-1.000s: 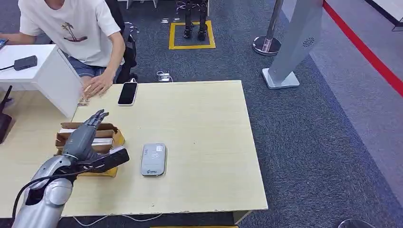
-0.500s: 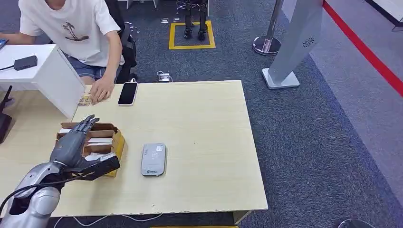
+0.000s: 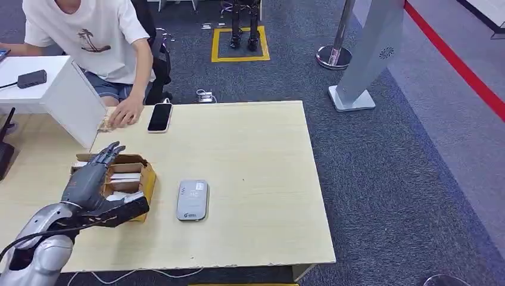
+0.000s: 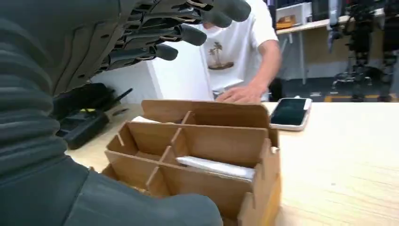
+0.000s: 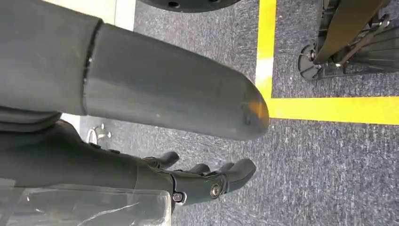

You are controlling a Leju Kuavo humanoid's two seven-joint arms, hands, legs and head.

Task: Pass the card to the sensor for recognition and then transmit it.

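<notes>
Cards (image 3: 125, 177) lie as pale flat slips inside the cardboard box, near the left side of the wooden table (image 3: 250, 149), the largest thing here, pale and set on grey carpet. Behind its far left corner sits a person (image 3: 89, 42) in a white shirt, one hand (image 3: 124, 111) resting flat on the tabletop just beside a dark phone (image 3: 160, 117) that lies face up. A white raised shelf stands on the left of the table, next to that hand. The cardboard box (image 3: 146, 179) is brown, open-topped and split by dividers into several compartments; the left wrist view shows a white slip lying flat in one of the nearer compartments (image 4: 214, 167). Over the box hovers the left hand (image 3: 89, 182), its dark fingers (image 3: 110, 152) stretched out and apart above the far rim and the thumb reaching toward the box's near right corner; it has hold of nothing. Right of the box, apart from it, the grey sensor (image 3: 192, 200) lies flat with a small label on top. The right hand (image 5: 141, 122) hangs over the carpet beside a yellow floor line (image 5: 329, 110), its fingers loosely extended and nothing in them.
</notes>
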